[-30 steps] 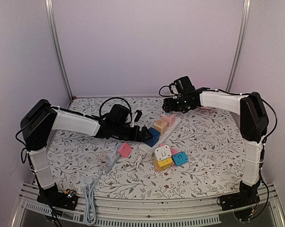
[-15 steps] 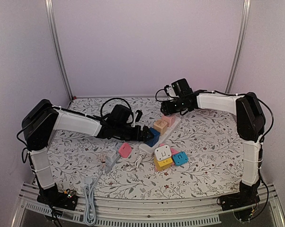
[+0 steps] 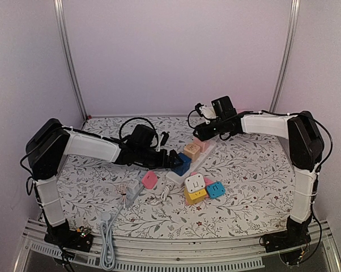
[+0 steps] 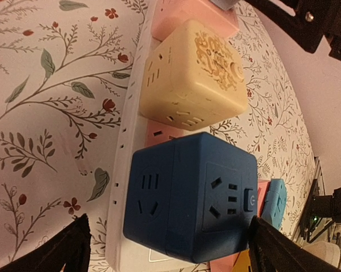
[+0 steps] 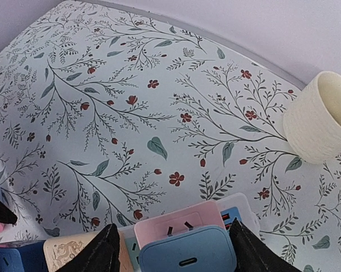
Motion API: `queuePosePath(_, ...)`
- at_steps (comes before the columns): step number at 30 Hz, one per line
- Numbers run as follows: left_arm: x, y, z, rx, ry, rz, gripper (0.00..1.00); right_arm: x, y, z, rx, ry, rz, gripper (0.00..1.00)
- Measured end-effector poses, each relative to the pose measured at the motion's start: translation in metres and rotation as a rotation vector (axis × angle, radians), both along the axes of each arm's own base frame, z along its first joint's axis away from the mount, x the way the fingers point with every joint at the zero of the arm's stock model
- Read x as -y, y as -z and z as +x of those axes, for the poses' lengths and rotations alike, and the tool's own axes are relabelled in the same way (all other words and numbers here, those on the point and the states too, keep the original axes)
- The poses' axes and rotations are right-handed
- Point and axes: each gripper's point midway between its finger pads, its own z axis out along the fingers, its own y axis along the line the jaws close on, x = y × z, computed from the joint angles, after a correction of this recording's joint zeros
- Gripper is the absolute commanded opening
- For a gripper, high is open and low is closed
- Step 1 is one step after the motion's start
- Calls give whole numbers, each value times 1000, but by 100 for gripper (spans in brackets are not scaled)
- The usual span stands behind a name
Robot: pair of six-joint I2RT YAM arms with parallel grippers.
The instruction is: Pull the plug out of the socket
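Straddling the blue plug (image 5: 187, 255), right pincer (image 5: 173, 225) sits half-open, nothing gripped — plug looks light, rigid, slick; pinch its flat sides.

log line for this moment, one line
left gripper: jaws open astride blue cube plug on power strip | right gripper: jaws open flanking light-blue plug | phase: pre-grasp, neither plug pulled yet

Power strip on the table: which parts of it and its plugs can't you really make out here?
- Right wrist view: the light-blue plug is cut off by the bottom edge, so how it sits on the pink cube is unseen.
- Left wrist view: the blue cube hides its own prongs under its body.
- Top view: the far end of the power strip is covered by the right gripper.
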Motion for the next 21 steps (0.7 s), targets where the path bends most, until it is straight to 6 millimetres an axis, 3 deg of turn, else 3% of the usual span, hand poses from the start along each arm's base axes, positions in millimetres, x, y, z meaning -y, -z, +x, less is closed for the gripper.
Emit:
queuePosePath(5,-1,-6,6,-21,-3,-19,97,9,-12,1,28,-19,19,57)
queuePosePath(13,16,-32,44,-4,-18,-99,97,9,-6,-3,21,-49,13,53)
queuePosePath(16,26,-21,60,-12,-21,-90,97,9,-5,-4,21,-59,12,49)
queuePosePath(21,28,8,64,-62,-26,-44,97,9,-5,-5,26,-68,6,32)
